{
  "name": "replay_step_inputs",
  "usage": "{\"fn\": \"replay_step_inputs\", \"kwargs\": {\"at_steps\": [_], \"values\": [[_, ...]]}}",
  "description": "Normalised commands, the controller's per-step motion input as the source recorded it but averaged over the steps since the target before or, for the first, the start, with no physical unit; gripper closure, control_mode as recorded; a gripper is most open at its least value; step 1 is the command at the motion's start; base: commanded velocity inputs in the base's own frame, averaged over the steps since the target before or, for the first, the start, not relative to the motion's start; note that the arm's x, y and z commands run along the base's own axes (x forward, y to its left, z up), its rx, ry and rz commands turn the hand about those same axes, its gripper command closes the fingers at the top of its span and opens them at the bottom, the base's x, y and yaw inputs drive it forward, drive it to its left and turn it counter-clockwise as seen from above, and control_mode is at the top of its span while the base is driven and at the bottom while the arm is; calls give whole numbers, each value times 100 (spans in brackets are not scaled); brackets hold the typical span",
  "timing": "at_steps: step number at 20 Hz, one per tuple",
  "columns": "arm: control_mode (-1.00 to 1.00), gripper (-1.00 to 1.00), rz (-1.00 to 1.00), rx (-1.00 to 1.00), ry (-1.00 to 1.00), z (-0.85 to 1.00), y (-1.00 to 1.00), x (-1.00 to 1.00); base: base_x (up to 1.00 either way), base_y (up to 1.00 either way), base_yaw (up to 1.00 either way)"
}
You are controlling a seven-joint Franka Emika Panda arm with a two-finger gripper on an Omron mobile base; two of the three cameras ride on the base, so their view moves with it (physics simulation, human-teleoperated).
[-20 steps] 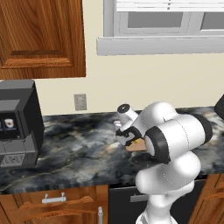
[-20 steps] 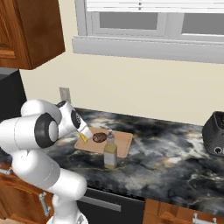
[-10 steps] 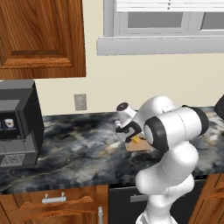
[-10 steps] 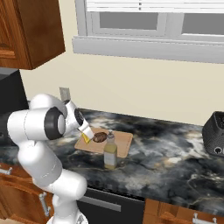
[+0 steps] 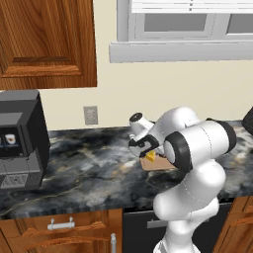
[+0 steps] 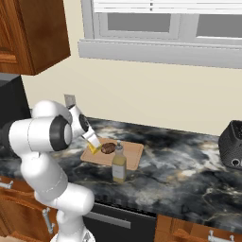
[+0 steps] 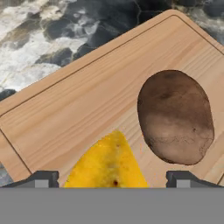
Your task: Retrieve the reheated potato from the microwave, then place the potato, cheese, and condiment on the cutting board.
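The light-brown cutting board [image 7: 78,100] lies on the dark marbled counter. On it rest the brown potato [image 7: 175,116] and, beside it, the yellow cheese [image 7: 107,164] wedge. My gripper [image 7: 113,179] hangs just above the cheese, open, and each fingertip [image 7: 41,179] stands clear of the wedge's sides. From the right base, the gripper [image 6: 92,142] sits at the board's [image 6: 132,156] left end over the cheese [image 6: 93,150], with the potato [image 6: 108,148] just to its right. The condiment [image 6: 118,163] bottle stands upright on the counter at the board's front edge. The microwave is out of view.
A dark appliance [image 5: 17,141] stands at the counter's left end and a dark toaster [image 6: 231,146] at its right. A wall outlet [image 5: 90,114] and a window sill are behind. My own arm [image 5: 197,143] covers most of the board [image 5: 160,164] from the left base.
The gripper has come down a little with the cheese and spread its fingers, leaving the wedge lying on the board. Potato and condiment have not moved.
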Motion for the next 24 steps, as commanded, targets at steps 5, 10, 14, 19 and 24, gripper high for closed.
{"fn": "replay_step_inputs", "kwargs": {"at_steps": [5,10,14,19,24], "values": [[-100,-100,0,0,-7,63,0,-43,0,0,0],[-100,-100,0,4,-3,79,-21,-95,0,0,0],[-100,-100,0,10,0,71,-56,-100,0,0,0],[-100,-100,0,3,0,50,-56,-100,0,0,0],[-100,-100,2,0,-5,26,-51,-76,0,0,0]]}}
